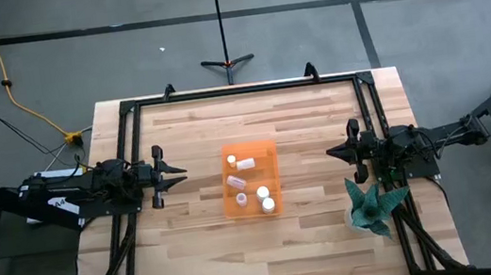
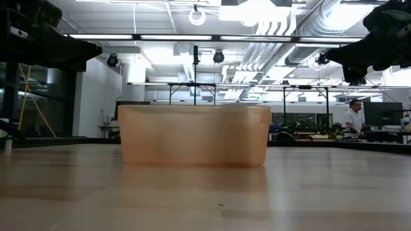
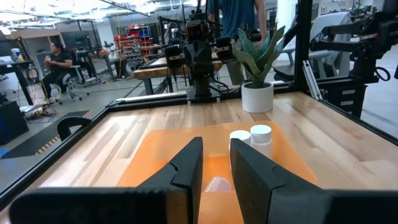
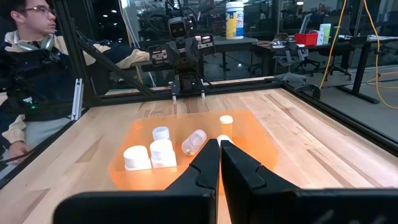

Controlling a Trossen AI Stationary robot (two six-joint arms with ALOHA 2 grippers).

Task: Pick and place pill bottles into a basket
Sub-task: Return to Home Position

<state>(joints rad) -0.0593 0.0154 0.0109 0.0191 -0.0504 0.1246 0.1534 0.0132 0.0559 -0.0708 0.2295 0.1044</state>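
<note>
The translucent orange basket (image 1: 251, 178) stands in the middle of the table and also shows in the low view (image 2: 194, 135). Several white-capped pill bottles lie or stand inside it (image 1: 264, 198) (image 4: 163, 151); two lie on their sides (image 4: 194, 141) and one yellowish bottle stands upright (image 4: 226, 126). My left gripper (image 1: 178, 173) hangs above the table left of the basket, its fingers a little apart (image 3: 216, 163), empty. My right gripper (image 1: 333, 152) hangs right of the basket, fingers closed together (image 4: 219, 155), empty.
A teal spiky plant in a white pot (image 1: 369, 205) stands at the near right, just beside my right arm. A black frame (image 1: 239, 89) runs along the table's edges. A person (image 4: 28, 68) sits beyond the table's left side.
</note>
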